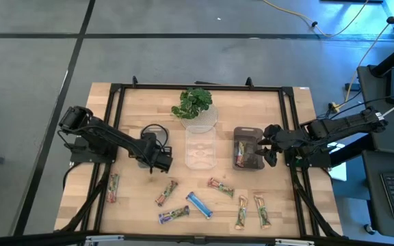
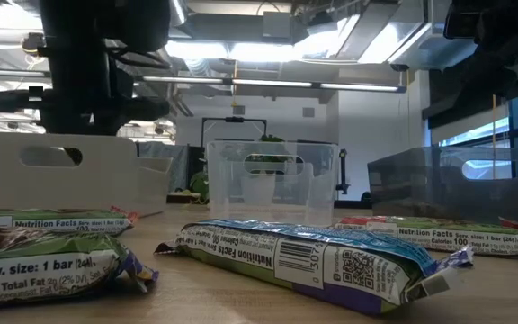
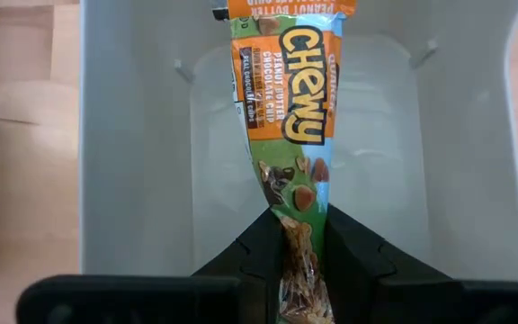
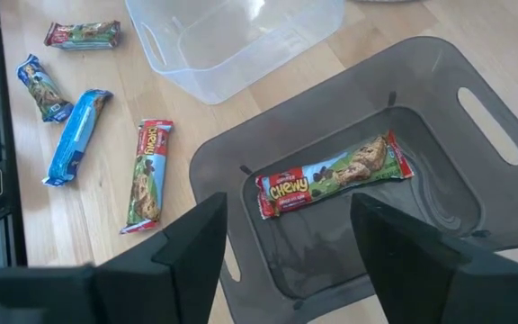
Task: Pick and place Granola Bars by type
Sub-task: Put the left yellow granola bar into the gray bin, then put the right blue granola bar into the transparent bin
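My left gripper (image 1: 161,162) is shut on a granola bar (image 3: 290,99) in an orange and green wrapper, above the inside of a pale bin (image 3: 133,135) at the table's left. Over a dark bin (image 4: 475,117) at the right, my right gripper (image 4: 286,261) stands open and touches nothing. A red-green bar (image 4: 331,180) lies flat on that bin's floor. Several more bars lie flat on the wood near the front edge, among them a blue one (image 1: 199,204) and a green one (image 1: 113,188). My left gripper pinches one end of the bar (image 3: 297,216) between its two fingers. The fingers slant steeply down from above and lie along the bar. The rest of the bar reaches out beyond the fingertips over the bin's floor; whether its far end touches the bin I cannot tell.
A clear bin (image 1: 200,147) stands between the two other bins at mid-table. A potted plant (image 1: 193,102) sits behind it at the far edge. A black frame (image 1: 115,89) runs round the table's sides.
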Controlling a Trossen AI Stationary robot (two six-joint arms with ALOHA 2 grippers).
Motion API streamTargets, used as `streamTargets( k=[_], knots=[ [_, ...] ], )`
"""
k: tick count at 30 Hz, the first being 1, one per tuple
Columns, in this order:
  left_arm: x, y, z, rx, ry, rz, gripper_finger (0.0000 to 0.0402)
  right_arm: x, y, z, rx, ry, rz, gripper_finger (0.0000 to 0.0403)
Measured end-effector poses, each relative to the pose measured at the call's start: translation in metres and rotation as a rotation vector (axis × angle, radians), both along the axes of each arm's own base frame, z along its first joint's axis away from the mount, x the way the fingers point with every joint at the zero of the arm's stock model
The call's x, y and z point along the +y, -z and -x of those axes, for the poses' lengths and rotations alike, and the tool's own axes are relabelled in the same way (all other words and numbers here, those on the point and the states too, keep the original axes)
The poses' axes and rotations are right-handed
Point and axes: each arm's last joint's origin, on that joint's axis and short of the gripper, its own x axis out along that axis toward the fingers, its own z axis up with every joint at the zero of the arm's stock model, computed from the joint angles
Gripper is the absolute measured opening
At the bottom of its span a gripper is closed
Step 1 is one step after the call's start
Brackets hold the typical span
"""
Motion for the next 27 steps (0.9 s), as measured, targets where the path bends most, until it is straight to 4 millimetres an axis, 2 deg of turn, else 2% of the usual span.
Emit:
streamTargets(
  k=[17, 27],
  knots=[
    [0.0011, -0.0005, -0.0008, -0.008, 0.04, -0.06, 0.0063, -0.0001, -0.0001, 0.0001, -0.001, 0.0, 0.0, 0.0239],
    [0.001, -0.0004, -0.0011, -0.011, 0.04, -0.06, 0.0119, 0.0001, 0.0002, 0.0001, 0.001, -0.002, -0.003, 0.0239]
  ],
)
